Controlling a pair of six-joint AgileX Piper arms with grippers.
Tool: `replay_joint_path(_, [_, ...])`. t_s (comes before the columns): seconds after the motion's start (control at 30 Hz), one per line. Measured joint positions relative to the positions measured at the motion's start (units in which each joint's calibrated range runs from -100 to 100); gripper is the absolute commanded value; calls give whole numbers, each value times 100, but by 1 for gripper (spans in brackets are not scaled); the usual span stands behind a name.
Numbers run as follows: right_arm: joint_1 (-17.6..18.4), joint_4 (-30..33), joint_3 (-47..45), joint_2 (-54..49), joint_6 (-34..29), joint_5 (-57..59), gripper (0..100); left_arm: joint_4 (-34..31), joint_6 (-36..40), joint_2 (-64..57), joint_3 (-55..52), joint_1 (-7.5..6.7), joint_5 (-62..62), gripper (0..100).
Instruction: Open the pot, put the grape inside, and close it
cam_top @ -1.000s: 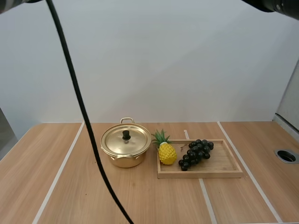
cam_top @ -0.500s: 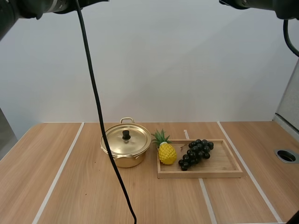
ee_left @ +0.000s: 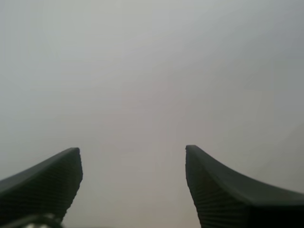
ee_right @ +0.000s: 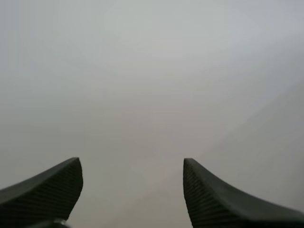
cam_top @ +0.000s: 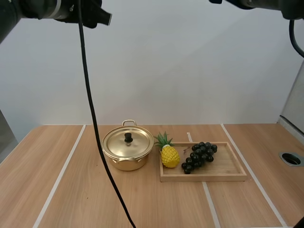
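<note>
One pale wooden counter (cam_top: 85, 199) carries one gold pot (cam_top: 126, 164), centre-left of the high view, with one lid (cam_top: 118, 142), one black knob (cam_top: 128, 137) and two loop handles (cam_top: 129, 122). To its right lies one wooden tray (cam_top: 230, 167), with one yellow pineapple (cam_top: 170, 156) at its left end and one bunch of dark grapes (cam_top: 199, 154) in its middle. Three white lines (cam_top: 61, 175) cross the counter: one left, one centre, one right. One round hole (cam_top: 291, 158) sits at the right edge. Two arms (cam_top: 47, 8) enter at the top, one in each upper corner. The left gripper (ee_left: 132, 151) has two black ribbed fingers (ee_left: 47, 185), and the right gripper (ee_right: 131, 160) has two, four in all.
</note>
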State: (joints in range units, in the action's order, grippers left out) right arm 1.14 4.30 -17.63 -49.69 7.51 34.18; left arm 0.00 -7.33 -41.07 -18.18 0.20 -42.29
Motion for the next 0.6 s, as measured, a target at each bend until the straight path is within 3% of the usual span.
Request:
replay_joint_path(0.23, [0,101,15,-10,613,1056,100,359,-1424,683,0,0,-1456,100])
replay_joint_path(0.5, [0,90,15,-10,1383,2347,100,1576,-2895,1622,0,6,-3481,100])
replay_joint_path(0.6, [0,78,15,-10,1585,2790,100,1757,-3203,1938,0,6,-4044,100])
